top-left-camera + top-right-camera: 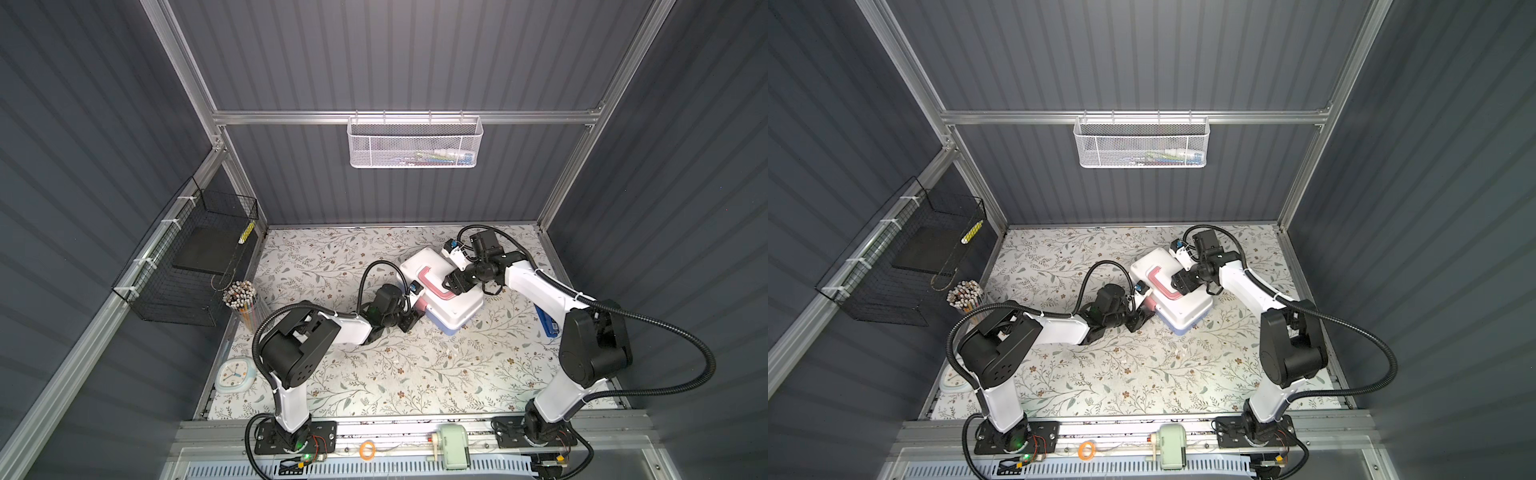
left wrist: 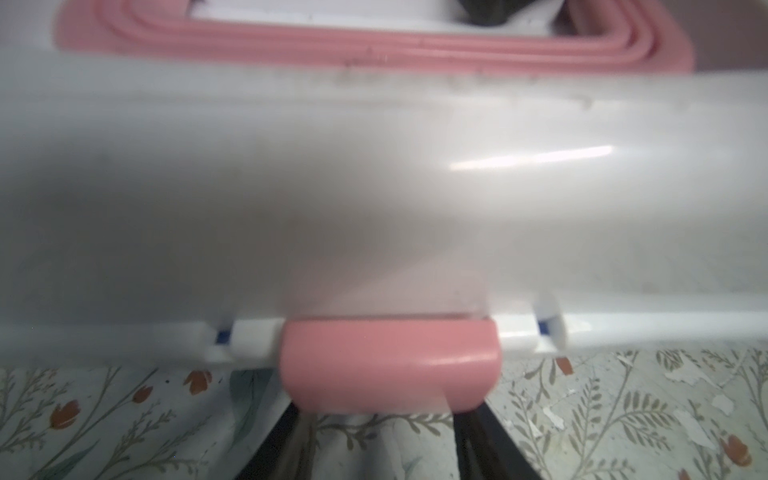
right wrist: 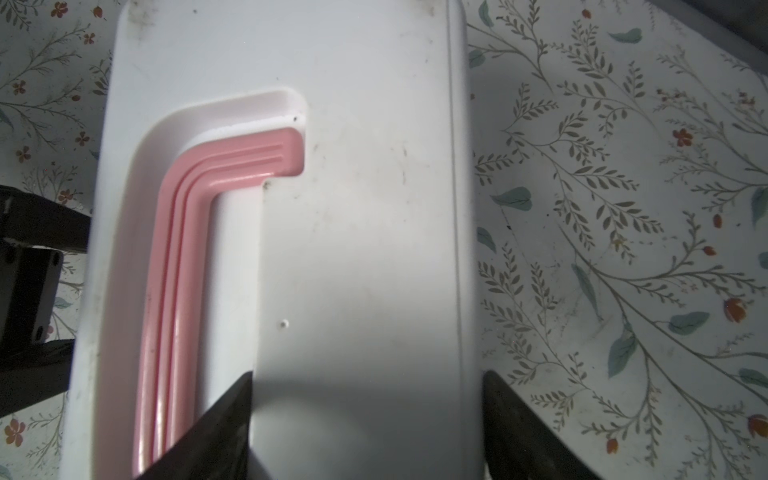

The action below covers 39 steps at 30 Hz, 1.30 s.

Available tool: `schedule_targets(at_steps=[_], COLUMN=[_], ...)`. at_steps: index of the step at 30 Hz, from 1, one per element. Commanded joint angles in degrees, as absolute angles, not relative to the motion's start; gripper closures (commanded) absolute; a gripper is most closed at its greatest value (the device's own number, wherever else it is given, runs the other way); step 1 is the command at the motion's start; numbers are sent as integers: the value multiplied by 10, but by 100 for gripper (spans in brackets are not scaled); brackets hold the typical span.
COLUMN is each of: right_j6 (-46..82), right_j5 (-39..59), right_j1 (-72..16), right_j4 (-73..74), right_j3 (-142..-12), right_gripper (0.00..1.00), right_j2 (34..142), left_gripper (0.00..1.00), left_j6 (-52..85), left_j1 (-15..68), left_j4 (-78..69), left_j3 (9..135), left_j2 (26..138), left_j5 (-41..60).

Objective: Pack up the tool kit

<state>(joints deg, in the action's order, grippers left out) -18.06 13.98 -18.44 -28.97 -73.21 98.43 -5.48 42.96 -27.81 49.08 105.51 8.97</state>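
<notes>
Tool kit (image 1: 455,309): closed, lying on the floral surface (image 1: 374,365), towards the back and a little right of the middle, turned at an angle
Lid (image 3: 357,208): white, down on the light blue base (image 1: 449,331), of which only a strip shows at the near corner
Handle (image 3: 178,270): pink, folded flat in its recess in the lid
Latch (image 2: 390,365): pink, on the long side that faces the left arm
Left tool (image 1: 409,322): low at the latch side of the box, partly spread; its dark fingers (image 2: 486,440) run in beneath the latch on either side with their tips hidden, so I cannot tell whether they pinch it
Right tool (image 1: 451,286): over the lid, spread wide; one finger (image 3: 220,428) lies across the handle recess, the other just off the lid's outer edge
White mesh basket (image 1: 413,141): hung on the back rail
Black wire basket (image 1: 187,266): on the left wall, with a cup of pencils (image 1: 243,299) just beside it
</notes>
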Motion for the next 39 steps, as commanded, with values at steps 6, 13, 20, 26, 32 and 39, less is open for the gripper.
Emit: schedule_targets(at_steps=[6, 13, 20, 26, 32, 39], right_j6=[-140, -137, -134, -134, -134, -135], right_j5=[161, 165, 172, 178, 186, 209], right_j1=[-214, -215, -216, -219, -220, -223], right_j4=[-410, -400, -395, -392, -392, -397], right_j3=[-670, -656, -655, -649, -646, -649], right_gripper=[43, 44, 44, 47, 49, 52], right_j2=[1073, 1066, 1067, 1068, 1072, 1080], left_gripper=[73, 74, 75, 75, 76, 77], left_j6=[-79, -80, -82, -77, -67, -67], left_j1=[440, 445, 449, 450, 450, 450], left_j4=[-277, -256, -225, -240, -290, -350], left_j3=[552, 585, 607, 612, 604, 583], left_j2=[1007, 1035, 1046, 1064, 1085, 1091], left_j5=[97, 97, 90, 88, 92, 92])
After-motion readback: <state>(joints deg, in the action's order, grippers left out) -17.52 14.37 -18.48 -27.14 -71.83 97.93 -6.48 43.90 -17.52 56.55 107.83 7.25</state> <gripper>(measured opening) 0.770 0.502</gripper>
